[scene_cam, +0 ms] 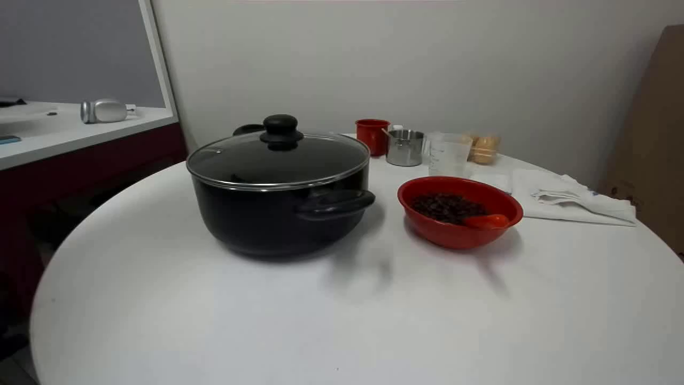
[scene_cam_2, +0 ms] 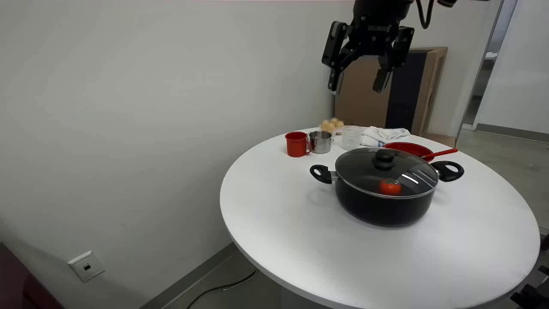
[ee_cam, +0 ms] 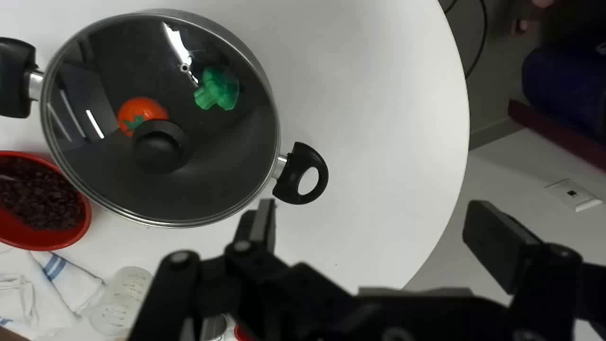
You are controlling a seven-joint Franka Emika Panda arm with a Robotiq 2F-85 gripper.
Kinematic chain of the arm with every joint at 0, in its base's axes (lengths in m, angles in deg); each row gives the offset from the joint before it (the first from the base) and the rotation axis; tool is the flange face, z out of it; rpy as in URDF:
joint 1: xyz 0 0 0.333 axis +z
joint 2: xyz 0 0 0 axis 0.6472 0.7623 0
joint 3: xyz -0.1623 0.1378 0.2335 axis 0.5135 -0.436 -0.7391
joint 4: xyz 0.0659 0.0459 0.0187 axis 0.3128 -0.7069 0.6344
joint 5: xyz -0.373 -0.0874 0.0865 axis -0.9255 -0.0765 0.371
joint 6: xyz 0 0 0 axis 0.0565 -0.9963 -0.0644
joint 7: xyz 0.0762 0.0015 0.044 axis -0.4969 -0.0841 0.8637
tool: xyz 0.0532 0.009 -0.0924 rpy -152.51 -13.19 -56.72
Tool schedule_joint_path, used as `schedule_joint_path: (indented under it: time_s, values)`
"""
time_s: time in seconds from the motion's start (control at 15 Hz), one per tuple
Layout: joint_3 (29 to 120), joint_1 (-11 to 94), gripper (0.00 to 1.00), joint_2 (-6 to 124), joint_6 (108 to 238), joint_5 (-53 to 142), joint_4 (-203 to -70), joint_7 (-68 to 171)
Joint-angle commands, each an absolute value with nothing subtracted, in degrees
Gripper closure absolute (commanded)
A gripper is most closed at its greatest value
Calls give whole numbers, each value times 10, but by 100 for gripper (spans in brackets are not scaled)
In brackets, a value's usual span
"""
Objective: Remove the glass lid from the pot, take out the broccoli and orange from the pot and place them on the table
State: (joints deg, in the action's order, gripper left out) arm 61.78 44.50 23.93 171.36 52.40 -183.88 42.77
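The lid (scene_cam: 278, 168) sat on the pot (scene_cam: 262, 227), closing it, in both exterior views. Being glass, it would likely handle as stiff, breakable and fairly heavy, with a smooth metal edge offering little grip. The black knob (scene_cam_2: 384, 158) on top seemed the place to take hold: squeezed squarely at the sides and lifted straight up, since an off-centre pinch might let it tip and slip. In the wrist view, through the glass, the orange (ee_cam: 143, 109) lay inside the pot, partly hidden by the knob, and the broccoli (ee_cam: 218, 90) lay apart to its right. Both looked like toys, so probably light; the orange, round and shiny, might roll unless caught across its middle, while the broccoli's stem or head would give an easier hold. The claw (scene_cam_2: 356, 88) hung well above the table (scene_cam_2: 343, 253), clear of the knob, its jaws spread wide with nothing between them. In an exterior view, just right of the pot stood the bowl (scene_cam: 462, 238) of beans (scene_cam: 443, 207) with a spoon (scene_cam: 486, 221) in it; farther back were a mug (scene_cam: 370, 136), a steel cup (scene_cam: 404, 149) and a measuring cup (scene_cam: 448, 155), and a cloth (scene_cam: 577, 195) lay at the far right.
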Motion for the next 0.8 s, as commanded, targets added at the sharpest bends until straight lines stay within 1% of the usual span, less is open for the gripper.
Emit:
schedule_joint_path:
  time_s: [0.0,0.27,0.53,0.73]
  values:
    - [621,448,0,239,1712,522,-1838,427]
    - [622,442,0,243,1722,517,-1837,420]
    - [637,399,0,251,1774,473,-1839,388]
    - [668,382,0,273,1742,493,-1825,408]
